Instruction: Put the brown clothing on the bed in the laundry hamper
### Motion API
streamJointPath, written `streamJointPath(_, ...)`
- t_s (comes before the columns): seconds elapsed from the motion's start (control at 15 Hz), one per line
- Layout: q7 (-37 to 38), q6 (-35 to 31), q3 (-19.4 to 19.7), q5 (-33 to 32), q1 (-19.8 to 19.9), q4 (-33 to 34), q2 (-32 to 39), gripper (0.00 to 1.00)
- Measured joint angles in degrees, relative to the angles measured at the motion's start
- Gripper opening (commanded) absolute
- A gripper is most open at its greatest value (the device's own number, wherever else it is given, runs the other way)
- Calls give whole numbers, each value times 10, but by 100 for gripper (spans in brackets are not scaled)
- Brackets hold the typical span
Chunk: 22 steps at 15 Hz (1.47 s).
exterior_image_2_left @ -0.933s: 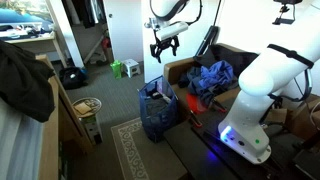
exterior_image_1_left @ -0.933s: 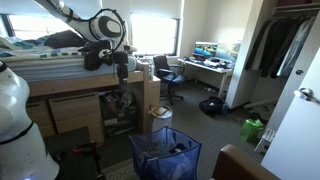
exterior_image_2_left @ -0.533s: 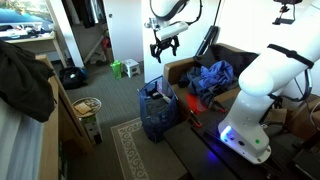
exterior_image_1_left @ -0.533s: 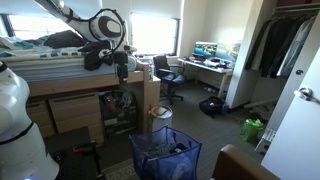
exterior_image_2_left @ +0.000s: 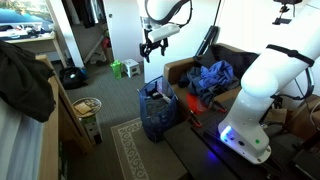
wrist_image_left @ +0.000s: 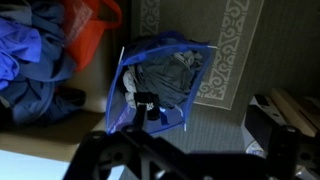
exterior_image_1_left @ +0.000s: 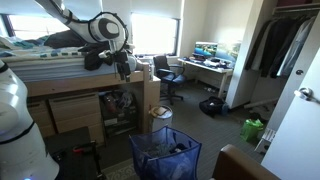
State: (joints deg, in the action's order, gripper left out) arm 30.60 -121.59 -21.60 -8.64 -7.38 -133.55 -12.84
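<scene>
The dark brown clothing (exterior_image_1_left: 60, 40) lies heaped on the raised bed; it also shows at the near left in an exterior view (exterior_image_2_left: 25, 80). The blue mesh laundry hamper (exterior_image_1_left: 165, 152) stands on the floor with clothes inside, and shows in both exterior views (exterior_image_2_left: 158, 110) and in the wrist view (wrist_image_left: 160, 80). My gripper (exterior_image_1_left: 122, 66) (exterior_image_2_left: 152, 45) hangs in the air above the hamper, beside the bed's edge and apart from the clothing. Its fingers are spread and hold nothing. In the wrist view the gripper (wrist_image_left: 190, 162) is only a dark silhouette.
A patterned rug (exterior_image_2_left: 135, 150) lies beside the hamper. A couch with blue clothes (exterior_image_2_left: 210, 78) and a white robot base (exterior_image_2_left: 255, 100) stand near it. A desk with monitors (exterior_image_1_left: 210, 55), an office chair (exterior_image_1_left: 168, 75) and drawers under the bed (exterior_image_1_left: 75, 115) are nearby.
My gripper has shifted toward the bed. The clothing and the hamper have not moved.
</scene>
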Motion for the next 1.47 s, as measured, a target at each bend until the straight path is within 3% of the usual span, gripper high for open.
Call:
streamJointPath(0.47,1,-140,-5,-46,-55,70,93,100)
streamJointPath(1.13,0,-147,3,-49,-69,93,125,100)
streamJointPath(1.47,-26,-211,6,-53,-85,148,182,100)
